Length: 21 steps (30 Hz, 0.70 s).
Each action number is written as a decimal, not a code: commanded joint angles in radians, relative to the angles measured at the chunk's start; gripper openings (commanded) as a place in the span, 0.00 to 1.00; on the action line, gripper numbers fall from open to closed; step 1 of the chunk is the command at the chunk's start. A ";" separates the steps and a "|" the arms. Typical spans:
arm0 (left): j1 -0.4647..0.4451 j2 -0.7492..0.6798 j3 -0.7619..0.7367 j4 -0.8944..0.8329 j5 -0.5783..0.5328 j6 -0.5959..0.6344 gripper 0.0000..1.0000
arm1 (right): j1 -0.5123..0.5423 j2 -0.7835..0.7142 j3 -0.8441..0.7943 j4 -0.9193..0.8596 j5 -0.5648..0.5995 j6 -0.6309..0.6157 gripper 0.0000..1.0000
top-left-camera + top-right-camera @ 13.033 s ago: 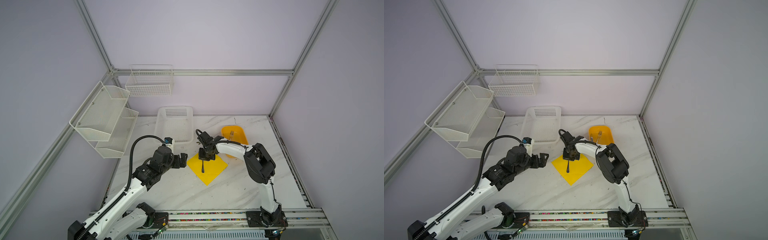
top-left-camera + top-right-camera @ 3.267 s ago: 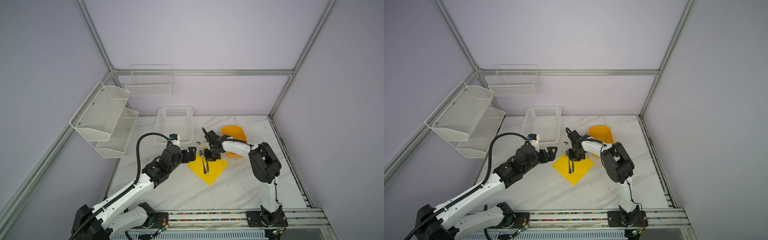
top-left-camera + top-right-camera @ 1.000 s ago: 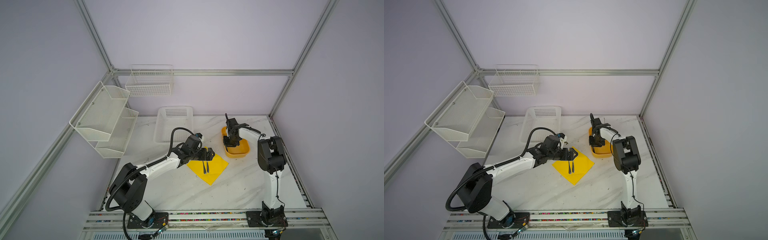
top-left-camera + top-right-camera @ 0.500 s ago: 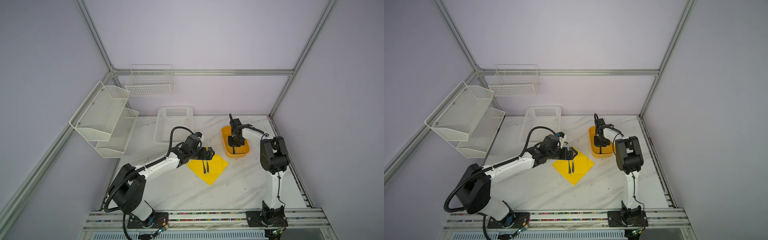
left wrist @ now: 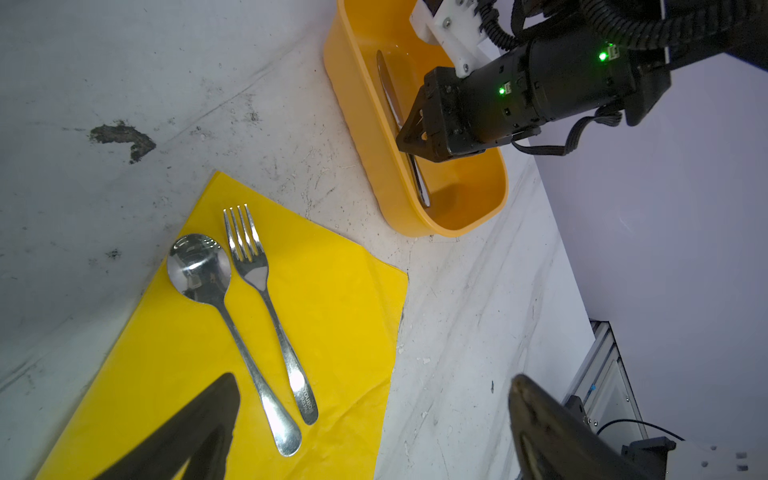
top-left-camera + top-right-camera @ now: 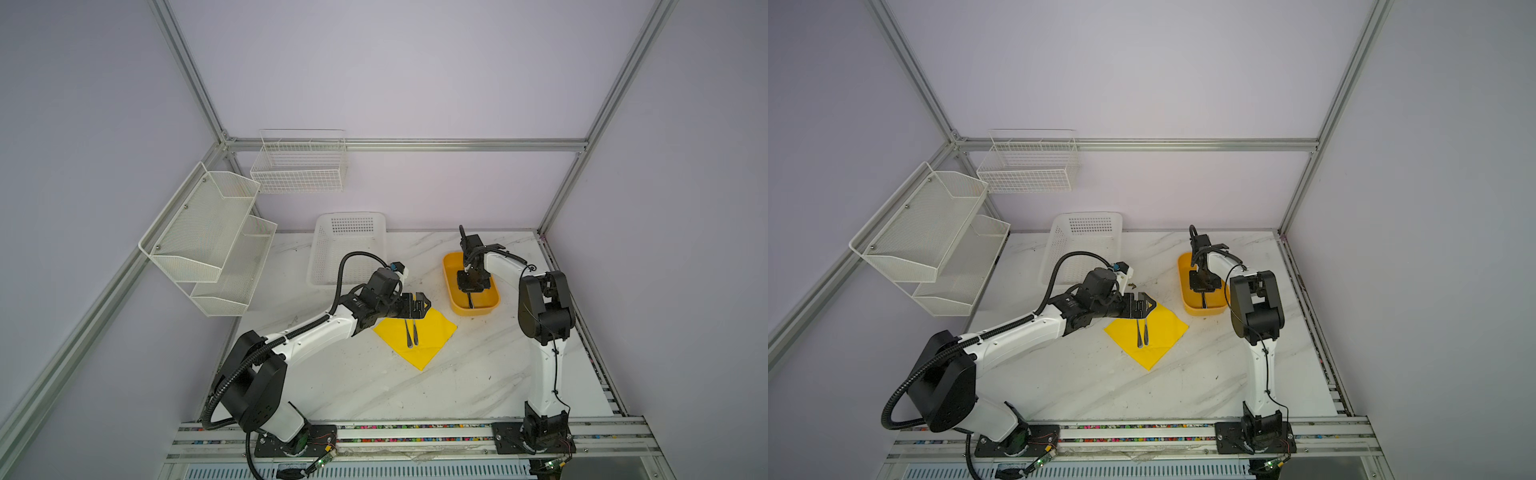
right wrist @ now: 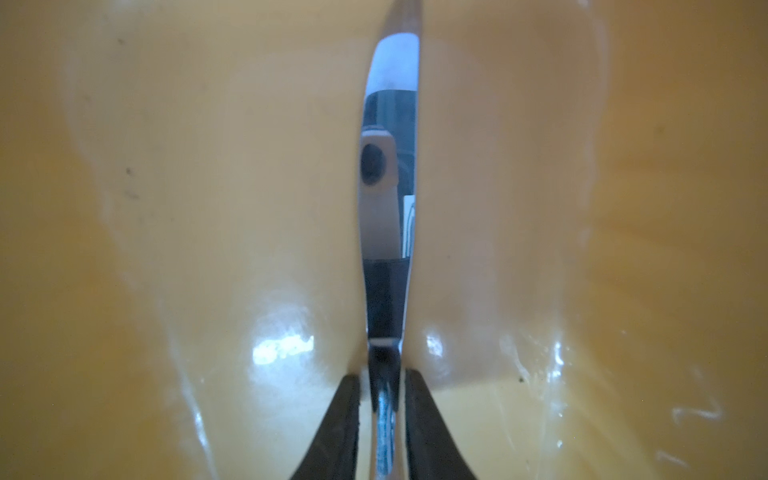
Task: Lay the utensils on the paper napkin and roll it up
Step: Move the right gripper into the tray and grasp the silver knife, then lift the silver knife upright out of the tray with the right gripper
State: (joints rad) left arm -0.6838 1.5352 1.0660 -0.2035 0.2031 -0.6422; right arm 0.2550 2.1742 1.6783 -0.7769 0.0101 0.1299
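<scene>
Spoon [image 5: 232,328] and fork [image 5: 270,307] lie side by side on the napkin [image 6: 432,332]. Left gripper [image 6: 424,306] hovers over the napkin's far corner, spread wide. Right gripper [image 7: 381,376] is down in the tub [image 6: 451,286], fingers close on either side of the knife [image 7: 388,208]; whether they pinch it, cannot tell.

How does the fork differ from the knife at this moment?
The fork lies on the yellow napkin beside the spoon; the knife lies in the orange tub. The fork is free; the knife sits between the fingers of the right tool. Both are shiny silver metal.
</scene>
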 commanded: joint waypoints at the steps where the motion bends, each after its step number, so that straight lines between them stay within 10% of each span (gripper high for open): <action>1: -0.002 -0.030 0.068 0.043 0.029 0.020 1.00 | 0.006 0.058 0.027 -0.126 -0.047 0.045 0.27; 21: 0.017 -0.040 0.054 0.062 0.082 0.021 1.00 | -0.011 0.151 -0.011 -0.139 -0.070 0.027 0.21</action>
State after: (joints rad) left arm -0.6743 1.5352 1.0657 -0.1795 0.2600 -0.6353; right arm 0.2508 2.2108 1.7260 -0.8421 -0.0364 0.1734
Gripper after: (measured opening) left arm 0.995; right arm 0.217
